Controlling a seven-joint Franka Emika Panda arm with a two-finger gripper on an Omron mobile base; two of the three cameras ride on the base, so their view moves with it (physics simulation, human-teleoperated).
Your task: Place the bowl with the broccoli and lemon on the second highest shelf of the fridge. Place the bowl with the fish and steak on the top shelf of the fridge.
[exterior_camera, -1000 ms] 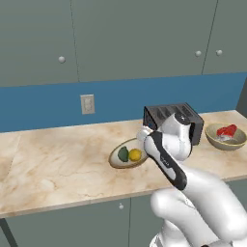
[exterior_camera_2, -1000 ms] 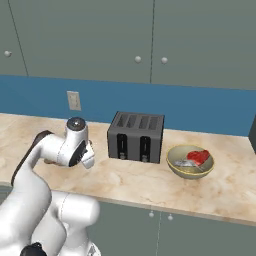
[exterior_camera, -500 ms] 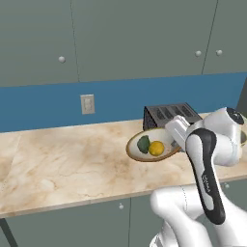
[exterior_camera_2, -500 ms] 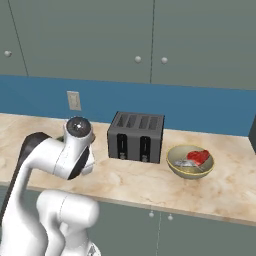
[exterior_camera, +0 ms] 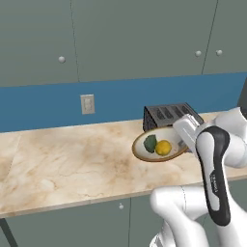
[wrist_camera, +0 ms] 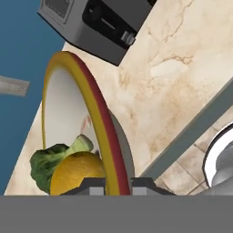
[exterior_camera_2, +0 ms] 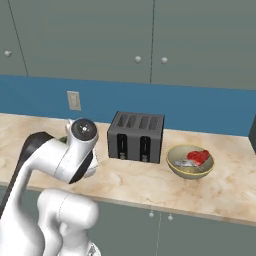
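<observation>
My gripper point(exterior_camera: 184, 142) is shut on the right rim of the bowl point(exterior_camera: 160, 144) that holds the dark green broccoli point(exterior_camera: 150, 143) and the yellow lemon point(exterior_camera: 164, 147). The bowl hangs above the counter in front of the toaster. In the hand view the gripper point(wrist_camera: 119, 185) pinches the yellow-and-red rim of the bowl point(wrist_camera: 89, 103), with the broccoli point(wrist_camera: 44, 164) and lemon point(wrist_camera: 77, 175) inside. The other bowl point(exterior_camera_2: 190, 161), with the red steak point(exterior_camera_2: 198, 156) and the grey fish point(exterior_camera_2: 186, 163), rests on the counter right of the toaster. The fridge and its shelves are out of view.
A black toaster point(exterior_camera_2: 137, 136) stands at the back of the marble counter point(exterior_camera: 72, 164), just behind the held bowl. A wall outlet point(exterior_camera: 87, 103) sits on the blue backsplash. Grey cabinets hang above, and the counter's front edge point(wrist_camera: 191, 132) runs below the bowl.
The arm has lifted the broccoli and lemon bowl off the counter and carried it to the right, in front of the toaster. The other bowl has not moved.
</observation>
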